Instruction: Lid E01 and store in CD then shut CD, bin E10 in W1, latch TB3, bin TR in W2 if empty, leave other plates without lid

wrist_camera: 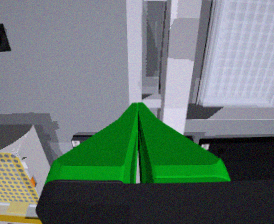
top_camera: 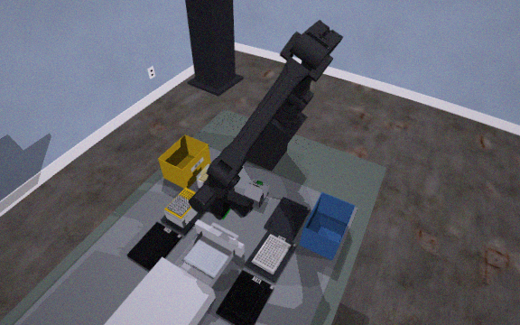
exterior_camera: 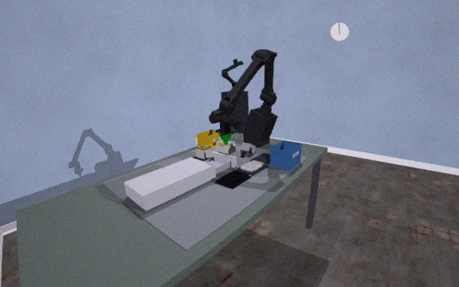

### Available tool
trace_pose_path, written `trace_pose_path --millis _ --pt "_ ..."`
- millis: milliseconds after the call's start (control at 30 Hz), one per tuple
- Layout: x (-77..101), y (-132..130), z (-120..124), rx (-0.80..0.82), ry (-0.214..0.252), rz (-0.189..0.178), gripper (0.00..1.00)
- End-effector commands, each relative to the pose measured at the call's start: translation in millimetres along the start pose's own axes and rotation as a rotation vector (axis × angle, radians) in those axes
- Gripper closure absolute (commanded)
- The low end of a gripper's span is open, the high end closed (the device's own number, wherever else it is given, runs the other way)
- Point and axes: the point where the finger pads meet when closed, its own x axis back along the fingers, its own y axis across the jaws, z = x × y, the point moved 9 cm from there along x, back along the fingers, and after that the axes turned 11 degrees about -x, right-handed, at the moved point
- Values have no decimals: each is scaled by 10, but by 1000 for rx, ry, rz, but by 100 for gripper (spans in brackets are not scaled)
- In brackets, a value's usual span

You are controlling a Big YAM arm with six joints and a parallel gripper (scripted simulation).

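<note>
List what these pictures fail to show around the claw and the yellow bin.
- Tip box TB3: wrist view cuts it off at the left edge.
- Yellow bin: wrist view cuts it off at the lower edge.
- Claw, shut with nothing between its fingers: exterior view, too small and blurred.
- Nest labels: top view, too small to read.

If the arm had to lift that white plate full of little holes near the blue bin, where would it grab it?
Probably from straight above, pinching the white plate across its two long edges. It lies flat in a black holder, so only its rim is free, and the narrow width suits the gripper, now shut and empty.
</note>
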Motion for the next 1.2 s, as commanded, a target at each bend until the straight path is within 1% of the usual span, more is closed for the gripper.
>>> trace_pose_path --millis 0,433,467,500,567,600,733,767,1167 --pt "155 -40 -124 20 -13 47 100" --pt "74 441 -4 16 -12 45 100" --pt "73 441 -4 17 -12 45 100" --pt "108 364 -31 23 -15 61 100" --pt "108 364 -31 23 -15 61 100" --pt "145 300 -58 26 -16 67 100" --pt "113 344 -37 20 -14 53 100" --pt "52 391 43 10 -10 37 100" --pt "52 391 43 10 -10 37 100"
